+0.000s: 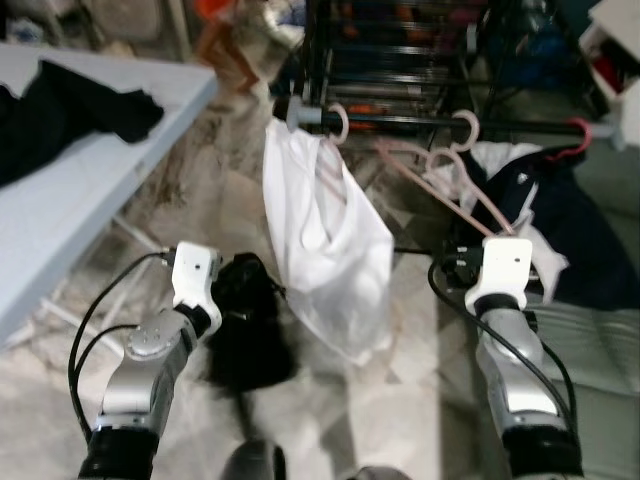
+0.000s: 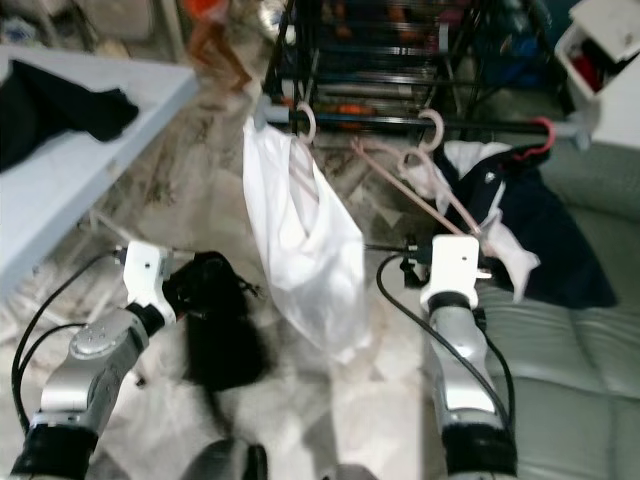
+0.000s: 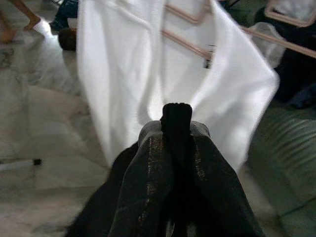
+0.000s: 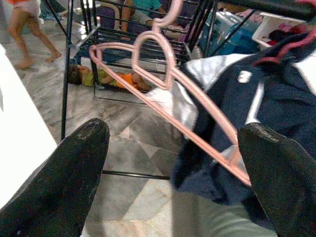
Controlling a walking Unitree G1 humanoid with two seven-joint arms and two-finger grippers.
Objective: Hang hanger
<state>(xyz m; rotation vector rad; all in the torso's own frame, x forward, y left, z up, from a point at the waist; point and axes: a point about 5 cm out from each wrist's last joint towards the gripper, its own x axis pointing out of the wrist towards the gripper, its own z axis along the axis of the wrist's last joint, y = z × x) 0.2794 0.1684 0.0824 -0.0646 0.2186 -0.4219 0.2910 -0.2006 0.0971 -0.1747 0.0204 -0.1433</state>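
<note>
Ahead of the right gripper (image 4: 173, 173), an empty pink hanger (image 4: 168, 89) hangs by its hook from the dark rail (image 1: 420, 122) of the clothes rack, tilted so that its long axis slopes down across the gap between the two black fingers (image 4: 64, 177), which stand wide apart and touch nothing. The hanger sits beyond the fingertips, not between them, with a navy garment (image 1: 560, 220) just behind it on a red hook. The right arm is plainly the nearer; any approach would need to run forward and slightly upward. The hanger is thin, pale pink and bare. On the same rail hangs a white shirt (image 1: 320, 240) on its own pink hanger. The left gripper (image 3: 176, 116), low and short of that shirt, has its fingers pressed together, with black cloth (image 1: 245, 330) around them; it is holding the cloth.
</note>
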